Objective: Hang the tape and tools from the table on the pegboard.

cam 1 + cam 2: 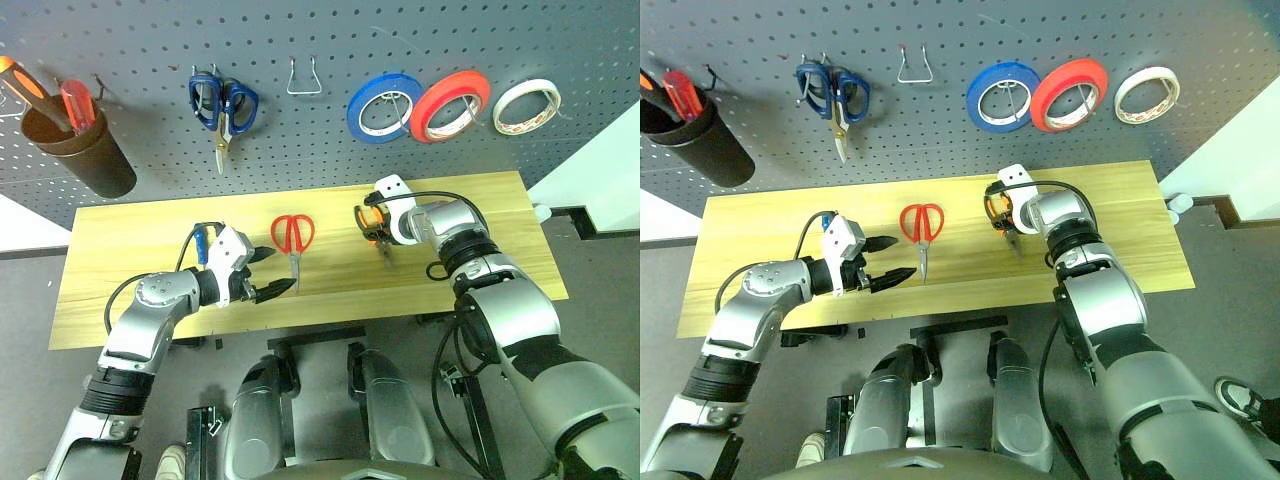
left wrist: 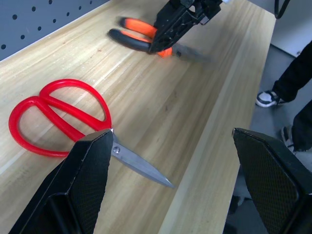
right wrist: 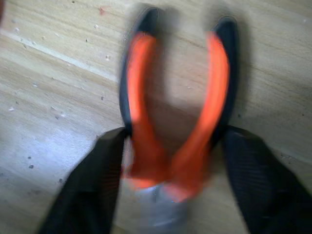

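Red scissors are lying on the table just past the left gripper, whose jaws are standing wide with nothing in them, while the right gripper is closing its jaws on either side of the orange-and-black pliers near the joint. White tape is already hanging on the pegboard, so the scissors and pliers are waiting to go up. Right wrist view is showing the pliers sitting between the jaws, which the head views are hiding.
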Tool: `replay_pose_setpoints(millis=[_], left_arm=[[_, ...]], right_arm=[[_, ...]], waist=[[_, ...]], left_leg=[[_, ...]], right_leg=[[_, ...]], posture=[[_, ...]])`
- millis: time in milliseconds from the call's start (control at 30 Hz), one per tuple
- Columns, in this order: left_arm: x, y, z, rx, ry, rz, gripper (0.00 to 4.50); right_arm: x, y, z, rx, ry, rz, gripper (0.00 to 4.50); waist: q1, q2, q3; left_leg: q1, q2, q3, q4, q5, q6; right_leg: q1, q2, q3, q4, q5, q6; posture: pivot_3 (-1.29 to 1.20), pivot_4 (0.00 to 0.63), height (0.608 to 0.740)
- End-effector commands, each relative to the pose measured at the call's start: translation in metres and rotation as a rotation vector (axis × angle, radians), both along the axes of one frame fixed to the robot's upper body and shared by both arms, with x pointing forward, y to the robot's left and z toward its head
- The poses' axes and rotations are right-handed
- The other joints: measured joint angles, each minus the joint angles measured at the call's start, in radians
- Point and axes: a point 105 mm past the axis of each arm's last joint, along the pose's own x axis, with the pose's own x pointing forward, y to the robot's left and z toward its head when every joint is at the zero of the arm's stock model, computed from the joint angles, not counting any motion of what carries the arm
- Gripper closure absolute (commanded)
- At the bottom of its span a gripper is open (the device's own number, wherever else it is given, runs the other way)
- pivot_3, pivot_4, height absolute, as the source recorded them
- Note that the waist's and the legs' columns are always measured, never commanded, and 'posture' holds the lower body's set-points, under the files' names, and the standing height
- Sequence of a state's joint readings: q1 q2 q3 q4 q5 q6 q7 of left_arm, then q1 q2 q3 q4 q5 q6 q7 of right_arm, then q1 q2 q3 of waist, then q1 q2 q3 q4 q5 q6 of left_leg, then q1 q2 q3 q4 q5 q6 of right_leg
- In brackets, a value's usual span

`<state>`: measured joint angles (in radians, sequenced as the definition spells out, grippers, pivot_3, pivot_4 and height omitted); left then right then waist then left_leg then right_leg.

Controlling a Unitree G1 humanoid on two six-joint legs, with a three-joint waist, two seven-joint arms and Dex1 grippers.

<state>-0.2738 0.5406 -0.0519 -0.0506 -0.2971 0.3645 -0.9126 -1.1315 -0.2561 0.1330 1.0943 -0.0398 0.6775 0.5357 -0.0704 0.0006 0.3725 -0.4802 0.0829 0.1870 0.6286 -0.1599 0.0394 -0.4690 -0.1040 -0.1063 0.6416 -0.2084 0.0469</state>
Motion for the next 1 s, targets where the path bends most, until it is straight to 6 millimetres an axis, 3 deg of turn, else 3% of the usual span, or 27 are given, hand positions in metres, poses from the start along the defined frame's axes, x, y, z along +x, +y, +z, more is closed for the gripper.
replay_pose_setpoints(millis=[33,200,333,433,600,733,833,1000], left_arm=[[-0.002,0.005,0.006,-0.009,-0.026,0.006,0.40],[0.001,0.011,0.008,-0.003,-0.038,0.020,0.40],[0.001,0.016,0.013,-0.002,-0.054,0.022,0.40],[-0.001,0.021,0.022,-0.020,-0.070,0.016,0.40],[-0.015,0.030,0.039,-0.080,-0.087,-0.033,0.40],[-0.021,0.038,0.048,-0.103,-0.115,-0.045,0.40],[-0.021,0.047,0.061,-0.136,-0.155,-0.028,0.40],[-0.022,0.057,0.087,-0.212,-0.229,-0.033,0.40]], right_arm=[[-0.008,-0.001,-0.015,-0.018,0.064,0.002,2.46],[-0.012,0.001,-0.012,-0.032,0.081,0.074,2.46],[-0.018,0.007,0.010,0.019,0.060,0.204,2.46],[-0.030,0.009,0.033,0.049,0.012,0.313,2.46],[-0.062,0.015,0.071,0.119,-0.064,0.465,2.46],[-0.086,0.026,0.096,0.212,-0.108,0.551,2.46],[-0.106,0.041,0.127,0.348,-0.141,0.620,2.46],[-0.110,0.058,0.177,0.498,-0.278,0.651,2.46]], waist=[[0.000,0.000,0.000],[0.000,0.000,0.000],[0.003,-0.001,-0.002],[0.007,0.000,-0.003],[0.008,-0.002,-0.006],[0.004,-0.006,-0.022],[0.002,-0.010,-0.036],[-0.001,-0.014,-0.062]], left_leg=[[0.000,0.000,0.000,-0.001,0.000,0.000],[0.000,0.000,0.000,-0.002,0.000,-0.001],[-0.005,0.000,0.000,-0.004,0.000,-0.001],[-0.018,0.000,0.000,-0.002,0.005,-0.008],[-0.032,0.000,0.001,0.001,0.007,-0.005],[-0.032,0.000,0.001,0.002,0.007,-0.007],[-0.032,0.001,0.000,0.002,0.006,-0.009],[-0.033,0.002,0.000,0.002,0.006,-0.008]], right_leg=[[0.000,0.000,0.000,-0.001,0.000,0.000],[-0.001,0.001,0.000,-0.003,0.000,0.000],[-0.002,0.001,-0.001,-0.007,0.001,0.000],[-0.013,0.001,-0.002,-0.007,0.004,0.005],[-0.026,0.004,-0.003,-0.005,0.006,0.008],[-0.026,0.007,-0.004,-0.005,0.007,0.007],[-0.025,0.007,-0.004,-0.006,0.009,0.006],[-0.024,0.007,-0.004,-0.010,0.015,0.006]], posture=[[0.00,0.393,0.730],[0.00,0.361,0.730],[0.00,0.327,0.730],[0.00,0.293,0.730],[-0.02,0.242,0.730],[-0.03,0.212,0.730],[-0.05,0.189,0.730],[-0.06,0.153,0.730]])
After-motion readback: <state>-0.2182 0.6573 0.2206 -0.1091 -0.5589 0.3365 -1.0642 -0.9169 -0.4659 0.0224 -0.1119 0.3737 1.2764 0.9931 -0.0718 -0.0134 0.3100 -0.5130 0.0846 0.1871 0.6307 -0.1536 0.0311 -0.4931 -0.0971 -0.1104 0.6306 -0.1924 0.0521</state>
